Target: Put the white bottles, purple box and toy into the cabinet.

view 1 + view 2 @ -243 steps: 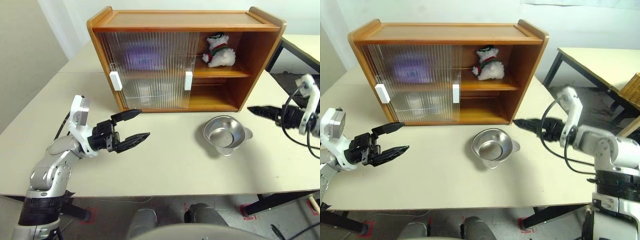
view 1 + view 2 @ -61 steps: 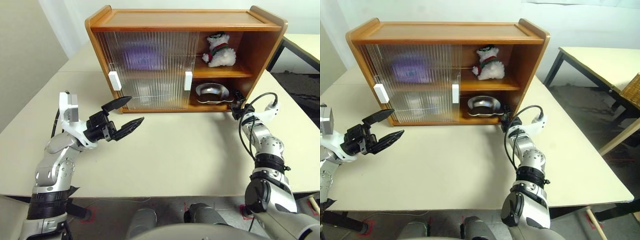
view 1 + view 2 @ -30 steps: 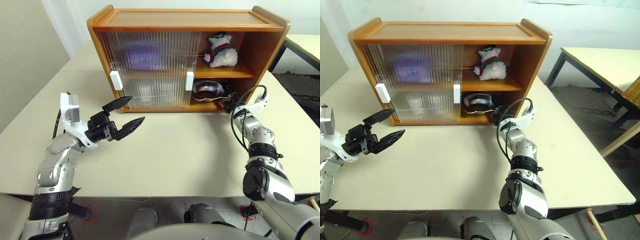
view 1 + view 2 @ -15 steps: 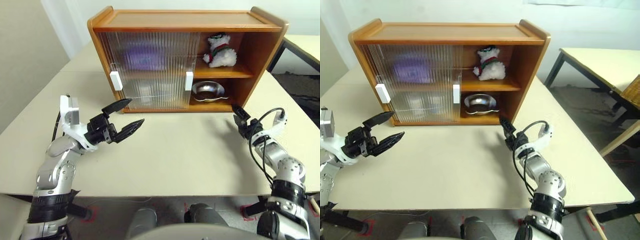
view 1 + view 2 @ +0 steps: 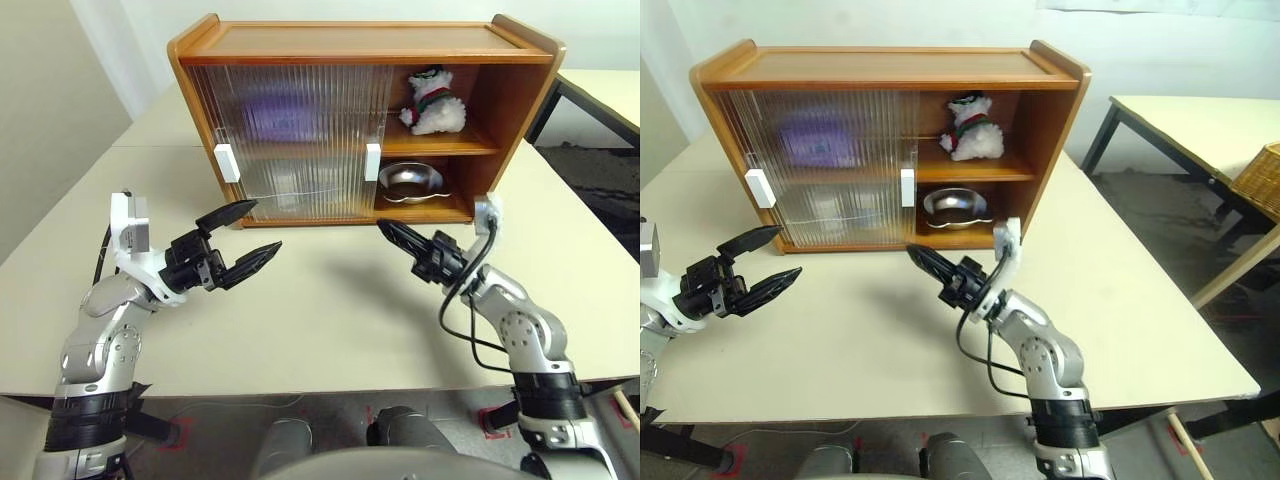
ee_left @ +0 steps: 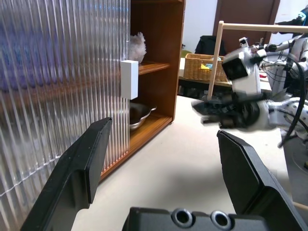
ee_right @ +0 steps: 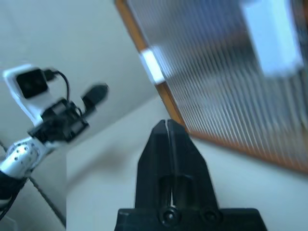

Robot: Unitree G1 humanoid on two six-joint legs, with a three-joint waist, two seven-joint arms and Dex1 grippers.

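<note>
We see the right tool (image 5: 392,232), its two black fingers pressed together on nothing, above the pale table (image 5: 330,320) in front of the brown wooden two-shelf cabinet (image 5: 360,40). The left tool (image 5: 245,233) hovers with fingers spread wide and empty, near the ribbed translucent sliding doors (image 5: 300,140). On the open upper shelf sits the white knitted toy with red and green stripes (image 5: 432,102); below it lies a shiny steel bowl (image 5: 408,182). Behind the ribbed panel a lilac blur marks the soft purple box (image 5: 812,138); on the lower shelf pale shapes may be the white bottles, but we cannot tell. In our judgement, the main risk is a tool striking the white rectangular handle (image 5: 372,162) or cabinet edge, jarring the doors or toppling the toy. No label or writing is legible.
</note>
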